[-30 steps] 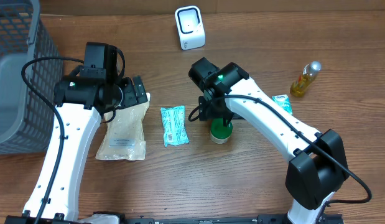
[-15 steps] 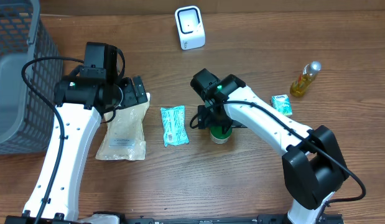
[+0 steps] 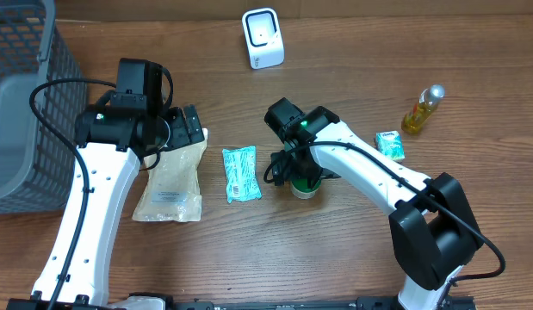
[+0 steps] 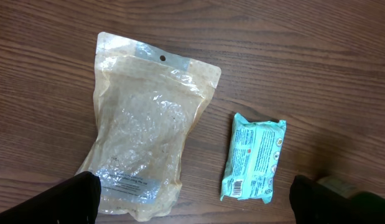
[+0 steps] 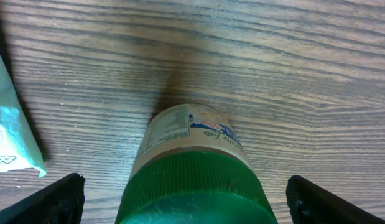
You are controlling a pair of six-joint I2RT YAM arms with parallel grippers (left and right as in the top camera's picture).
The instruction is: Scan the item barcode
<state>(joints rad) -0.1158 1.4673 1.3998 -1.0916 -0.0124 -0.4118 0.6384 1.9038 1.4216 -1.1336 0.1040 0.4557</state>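
Right pincer point(image 5: 186, 205) now closer over green-lidded jar point(image 5: 189, 137) — spread wide, wood point(image 5: 304, 62) free either side; left pincer point(image 4: 201, 199) spread too

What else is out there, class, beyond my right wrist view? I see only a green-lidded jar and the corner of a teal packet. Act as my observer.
Observer: A white scanner stands well beyond the jar, at the far side.
Operator: Anything to the jar's right?
Observer: A small teal box, and farther back a yellow bottle.
Operator: And the other arm?
Observer: The left gripper hangs open over a clear pouch, which lies beside the teal packet.
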